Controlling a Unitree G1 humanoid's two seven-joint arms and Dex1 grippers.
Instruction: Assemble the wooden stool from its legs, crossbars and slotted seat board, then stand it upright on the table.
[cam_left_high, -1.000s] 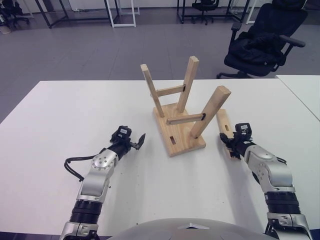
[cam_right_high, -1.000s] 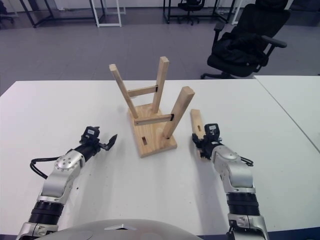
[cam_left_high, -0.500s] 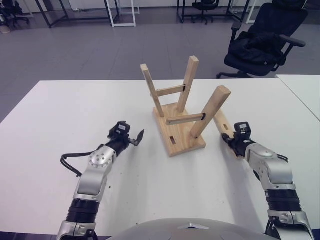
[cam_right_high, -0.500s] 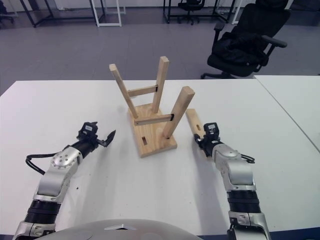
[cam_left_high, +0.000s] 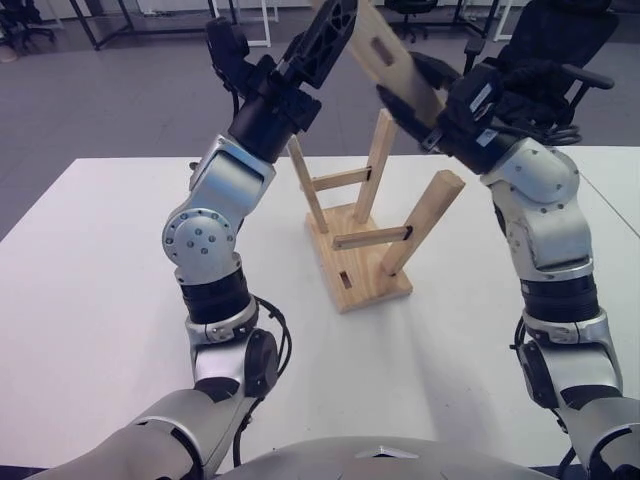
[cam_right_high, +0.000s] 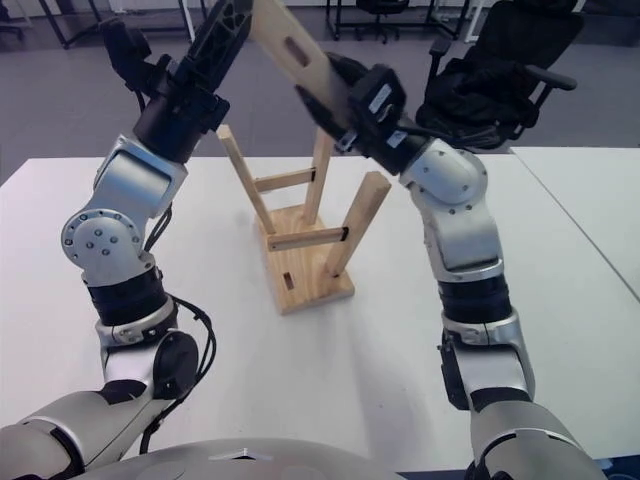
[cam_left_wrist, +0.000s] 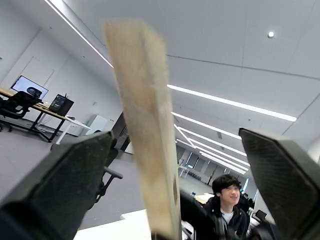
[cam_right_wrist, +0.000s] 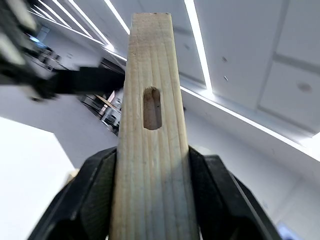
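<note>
R end effector (cam_left_high: 410, 88) is up high above the table (cam_left_high: 100, 260), fingers clamped tight on the lower part of the loose leg (cam_left_high: 392, 62), one finger on each narrow edge. The leg's long axis slants up and toward the robot's left, free end at the top, w/ an oblong slot showing on its face. L end effector (cam_left_wrist: 172, 137) is raised to the same height by that free end, fingers spread wide & holding nothing; in the L wrist view the leg sits edge-on in the gap btwn them, contact can't be told. Below both, the part-built stool stands upside down mid-table: seat board (cam_left_high: 372, 288) flat on the table, three legs pointing up & leaning outward, one crossbar (cam_left_high: 340, 182) joining two of them, another jutting from the third w/ its far end free. An open slot shows in the board's near corner.
</note>
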